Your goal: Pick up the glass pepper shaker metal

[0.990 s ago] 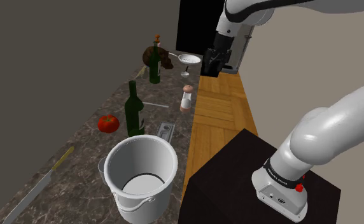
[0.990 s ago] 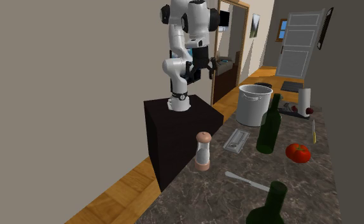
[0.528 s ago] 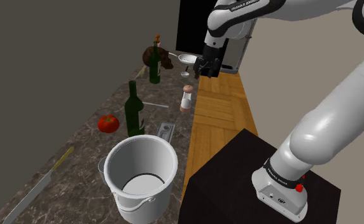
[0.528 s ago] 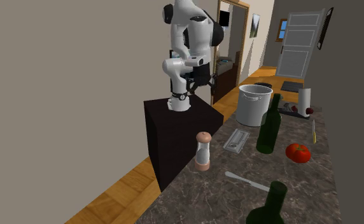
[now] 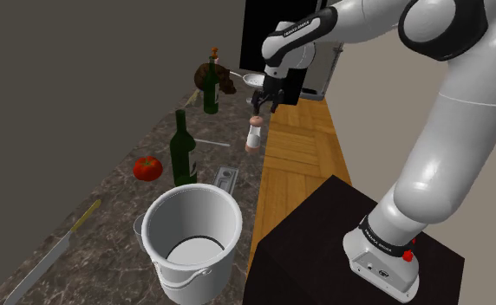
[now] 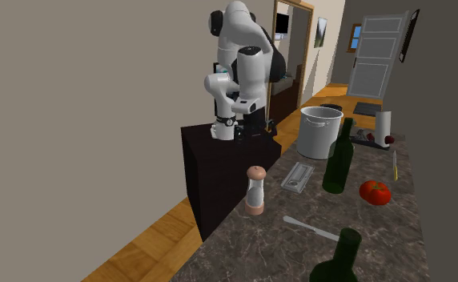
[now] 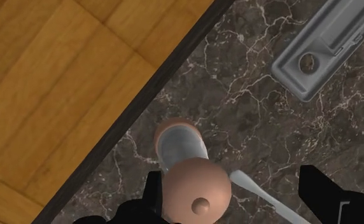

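Note:
The pepper shaker (image 5: 254,134) stands upright at the edge of the dark marble countertop (image 5: 125,208). It has a clear body with a pinkish cap and base. In the second exterior view the shaker (image 6: 255,191) stands near the counter's front edge. My gripper (image 5: 262,104) hangs just above it, pointing down. Looking along the hand, the gripper (image 7: 235,198) is open, fingers wide apart. The shaker's round cap (image 7: 196,189) lies close to one finger (image 7: 153,196) and well away from the other finger (image 7: 321,189). Nothing is held.
A grey flat tray (image 5: 226,178), a green bottle (image 5: 182,149), a tomato (image 5: 147,167) and a big white bucket (image 5: 192,230) stand nearer the stand (image 5: 342,234). A table knife (image 7: 263,194) lies beside the shaker. Behind it are another bottle (image 5: 211,87) and a bowl (image 5: 257,81). Wooden floor (image 5: 303,156) borders the counter.
The arm has swung toward the shoulder view's left and lowered; the gripper went from above the floor's edge to right over the shaker. The objects have not moved.

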Controlling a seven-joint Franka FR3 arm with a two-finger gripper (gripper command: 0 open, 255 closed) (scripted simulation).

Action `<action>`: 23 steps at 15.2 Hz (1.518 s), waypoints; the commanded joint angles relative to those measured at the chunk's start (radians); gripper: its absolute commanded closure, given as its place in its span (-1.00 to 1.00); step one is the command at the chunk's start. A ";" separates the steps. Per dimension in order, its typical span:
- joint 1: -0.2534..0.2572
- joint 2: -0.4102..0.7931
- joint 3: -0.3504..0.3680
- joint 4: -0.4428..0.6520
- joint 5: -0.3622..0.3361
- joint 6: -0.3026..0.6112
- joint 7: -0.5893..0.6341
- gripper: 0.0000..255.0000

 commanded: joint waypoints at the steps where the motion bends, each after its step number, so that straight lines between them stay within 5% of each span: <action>1: -0.010 0.072 -0.001 0.049 0.017 0.017 -0.012 -1.00; 12: -0.024 0.194 0.010 0.077 0.051 0.106 -0.039 -1.00; 13: -0.024 0.194 0.010 0.076 0.051 0.106 -0.039 1.00; 23: -0.023 0.186 0.008 0.080 0.048 0.095 -0.036 1.00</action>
